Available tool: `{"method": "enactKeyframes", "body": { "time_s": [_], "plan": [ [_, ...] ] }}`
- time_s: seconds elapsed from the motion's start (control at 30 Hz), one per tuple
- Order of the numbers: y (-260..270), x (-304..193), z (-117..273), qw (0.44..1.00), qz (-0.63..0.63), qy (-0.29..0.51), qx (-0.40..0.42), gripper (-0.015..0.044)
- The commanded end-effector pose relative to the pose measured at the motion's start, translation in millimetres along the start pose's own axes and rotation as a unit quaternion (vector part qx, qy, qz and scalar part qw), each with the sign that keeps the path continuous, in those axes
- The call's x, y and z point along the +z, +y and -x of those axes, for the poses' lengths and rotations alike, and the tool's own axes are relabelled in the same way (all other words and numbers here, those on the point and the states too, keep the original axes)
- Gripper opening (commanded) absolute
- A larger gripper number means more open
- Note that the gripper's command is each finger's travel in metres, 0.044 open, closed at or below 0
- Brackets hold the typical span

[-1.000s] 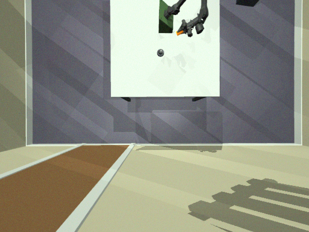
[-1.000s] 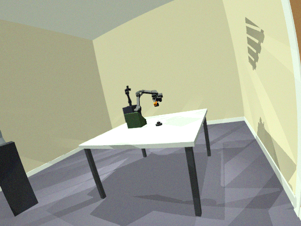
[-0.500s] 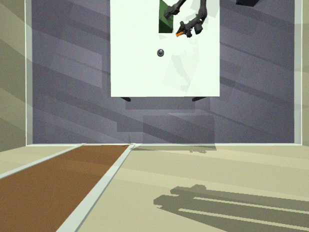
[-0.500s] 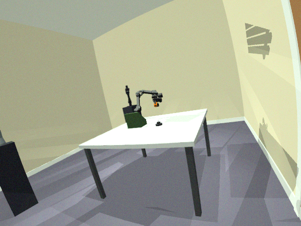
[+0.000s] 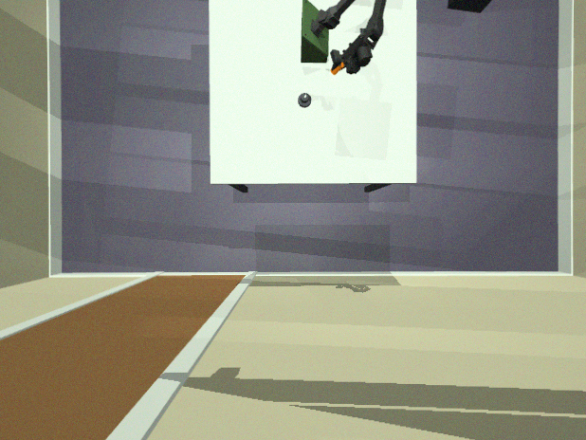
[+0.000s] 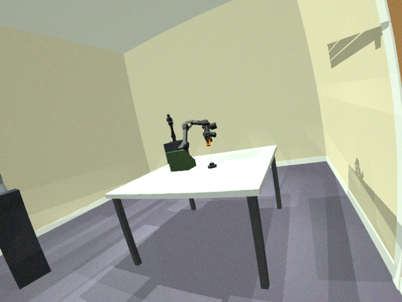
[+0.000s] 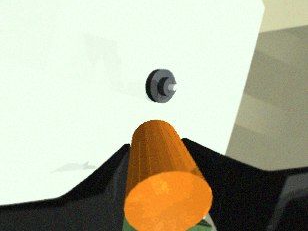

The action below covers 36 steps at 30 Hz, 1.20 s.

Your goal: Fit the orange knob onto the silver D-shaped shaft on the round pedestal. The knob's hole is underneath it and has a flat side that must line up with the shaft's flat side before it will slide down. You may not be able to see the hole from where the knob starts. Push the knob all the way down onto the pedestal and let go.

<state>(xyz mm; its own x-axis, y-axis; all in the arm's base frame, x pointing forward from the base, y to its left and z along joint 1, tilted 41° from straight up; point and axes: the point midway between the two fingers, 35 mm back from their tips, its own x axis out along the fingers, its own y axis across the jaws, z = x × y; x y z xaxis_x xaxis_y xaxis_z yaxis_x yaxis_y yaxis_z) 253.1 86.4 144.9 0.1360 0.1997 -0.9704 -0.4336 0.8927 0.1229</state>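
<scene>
The orange knob is a long, slightly tapered cylinder. My gripper is shut on it and holds it well above the table. In the top view the knob is up and right of the pedestal and looks tilted. The round dark pedestal stands on the table, with the small silver shaft on top. In the wrist view the pedestal is just beyond the knob's far end. The knob's hole and the shaft's flat side cannot be made out.
A green block with a sloping face stands on the white table as the arm's base. A thin dark upright piece stands behind it. The table's near edge lies beyond the pedestal in the top view.
</scene>
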Motion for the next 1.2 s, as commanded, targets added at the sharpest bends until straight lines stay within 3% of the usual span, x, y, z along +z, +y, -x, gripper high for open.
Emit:
{"method": "enactKeyframes", "body": {
  "time_s": [0.0, 0.6, 1.17],
  "plan": [
    [-0.6, -0.7, -8.0, 0.999, -0.001, 0.0, 0.044, 0.0],
    [7.7, -0.4, -47.3, 0.963, -0.001, -0.001, 0.269, 0.0],
    [35.6, 10.9, -107.5, 0.963, 0.001, -0.004, 0.269, 0.0]
  ]
}}
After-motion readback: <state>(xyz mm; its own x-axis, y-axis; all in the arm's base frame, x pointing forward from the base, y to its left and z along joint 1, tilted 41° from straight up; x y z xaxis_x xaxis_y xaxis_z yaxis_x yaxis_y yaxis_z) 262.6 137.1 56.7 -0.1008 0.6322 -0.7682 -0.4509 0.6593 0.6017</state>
